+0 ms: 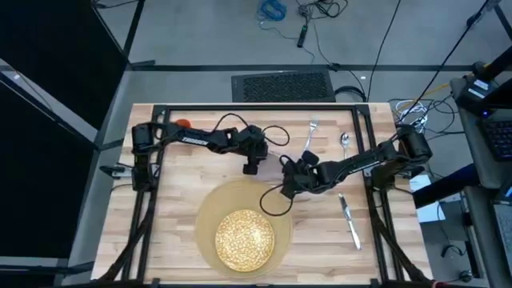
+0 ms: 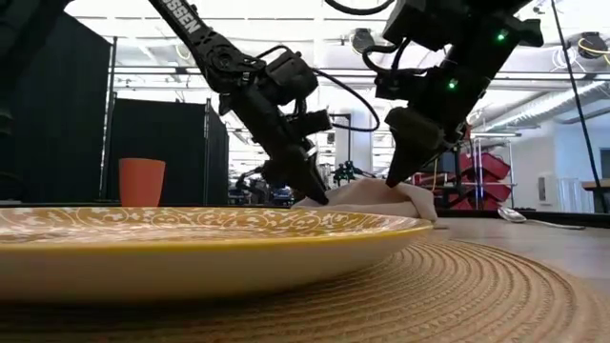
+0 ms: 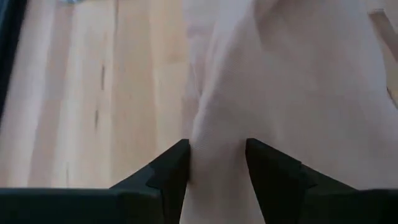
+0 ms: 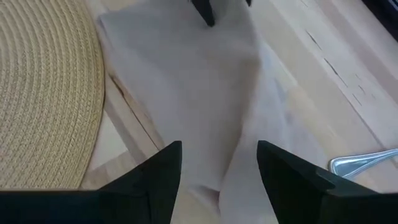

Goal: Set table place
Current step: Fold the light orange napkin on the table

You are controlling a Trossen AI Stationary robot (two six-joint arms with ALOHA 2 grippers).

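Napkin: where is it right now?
In the high view the napkin lies on the table just beyond the mat, between the left gripper and right gripper.

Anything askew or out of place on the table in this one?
The napkin lies rumpled, not flat, beside the mat, with the left gripper and right gripper both down at it. The fork, spoon and knife lie scattered, away from the plate. Nothing is spilled.

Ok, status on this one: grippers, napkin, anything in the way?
Left gripper open, fingers astride a napkin fold. Right gripper open over its other end. Napkin rumpled on the table beside the mat. Nothing blocking.
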